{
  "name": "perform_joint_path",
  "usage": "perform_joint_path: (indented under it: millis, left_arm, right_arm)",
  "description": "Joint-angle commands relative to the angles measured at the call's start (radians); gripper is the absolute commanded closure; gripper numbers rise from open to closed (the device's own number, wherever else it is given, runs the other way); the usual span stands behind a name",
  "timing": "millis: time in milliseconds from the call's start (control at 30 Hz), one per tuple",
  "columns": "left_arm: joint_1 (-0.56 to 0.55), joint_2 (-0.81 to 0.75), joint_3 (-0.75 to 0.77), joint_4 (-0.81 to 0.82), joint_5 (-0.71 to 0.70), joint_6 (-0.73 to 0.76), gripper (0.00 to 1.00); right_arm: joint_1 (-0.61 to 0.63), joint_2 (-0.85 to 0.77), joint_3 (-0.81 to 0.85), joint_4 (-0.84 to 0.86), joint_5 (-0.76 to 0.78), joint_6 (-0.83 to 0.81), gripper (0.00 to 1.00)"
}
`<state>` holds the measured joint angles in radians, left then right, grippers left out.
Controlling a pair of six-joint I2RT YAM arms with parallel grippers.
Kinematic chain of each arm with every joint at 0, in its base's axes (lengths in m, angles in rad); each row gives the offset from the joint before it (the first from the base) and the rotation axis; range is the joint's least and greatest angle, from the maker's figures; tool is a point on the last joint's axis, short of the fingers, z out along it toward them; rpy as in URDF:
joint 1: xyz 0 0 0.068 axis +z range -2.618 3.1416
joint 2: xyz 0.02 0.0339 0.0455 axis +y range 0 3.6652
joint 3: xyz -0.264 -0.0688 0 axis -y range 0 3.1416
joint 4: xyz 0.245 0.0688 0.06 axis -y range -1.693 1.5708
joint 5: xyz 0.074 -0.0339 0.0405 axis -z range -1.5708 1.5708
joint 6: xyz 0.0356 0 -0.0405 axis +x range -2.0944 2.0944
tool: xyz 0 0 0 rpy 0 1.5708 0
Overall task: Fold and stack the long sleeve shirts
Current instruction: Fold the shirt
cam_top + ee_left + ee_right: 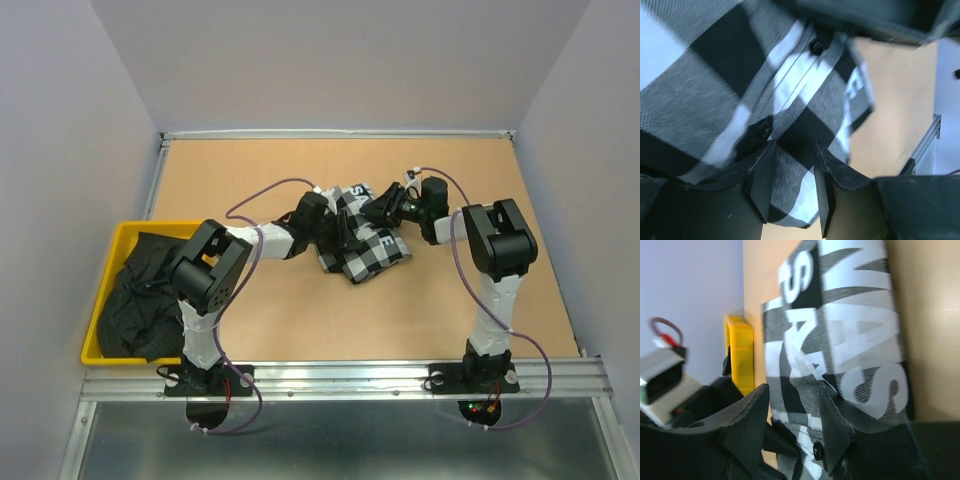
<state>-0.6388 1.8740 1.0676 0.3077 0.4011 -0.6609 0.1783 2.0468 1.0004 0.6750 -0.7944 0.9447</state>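
Left gripper (pixel 795 167) stands half closed on a fold of the black-and-white check cloth shirt (pixel 375 252), with the cloth filling the gap between its two black fingers and rising close to the wrist camera. Seen from above, it meets the shirt at the 9 o'clock side. At the shirt's 1 o'clock edge sits the right gripper (pixel 792 407), jaws parted and gripping nothing, over the black band with white lettering. The check shirt lies bunched at the middle of the tan wooden table (pixel 300 320). At the table's 8 o'clock, a yellow plastic bin (pixel 125 232) holds the plain black cloth shirt (pixel 140 295), crumpled
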Motion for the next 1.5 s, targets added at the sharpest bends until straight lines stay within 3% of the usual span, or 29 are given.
perform_joint_path:
  millis: [0, 233, 500, 833, 1167, 1467]
  left_arm:
    - [0.033, 0.045, -0.113, 0.133, 0.044, -0.066, 0.55]
    - [0.093, 0.048, -0.224, 0.186, 0.07, -0.092, 0.58]
    - [0.091, 0.019, -0.202, 0.156, 0.088, -0.046, 0.58]
    - [0.091, 0.034, -0.167, 0.111, 0.085, -0.029, 0.58]
    - [0.093, 0.056, -0.199, 0.039, 0.076, -0.026, 0.58]
    - [0.105, 0.056, -0.258, 0.039, 0.082, -0.029, 0.58]
  right_arm:
    - [0.004, 0.073, -0.055, 0.205, 0.014, 0.051, 0.5]
    - [-0.013, 0.049, -0.103, 0.213, 0.021, 0.025, 0.51]
    - [0.013, 0.013, 0.139, 0.205, -0.009, 0.095, 0.51]
    - [0.085, 0.216, 0.386, 0.16, 0.021, 0.126, 0.5]
    - [0.084, 0.329, 0.403, -0.023, 0.158, 0.026, 0.5]
    - [0.027, 0.398, 0.445, -0.035, 0.216, 0.085, 0.5]
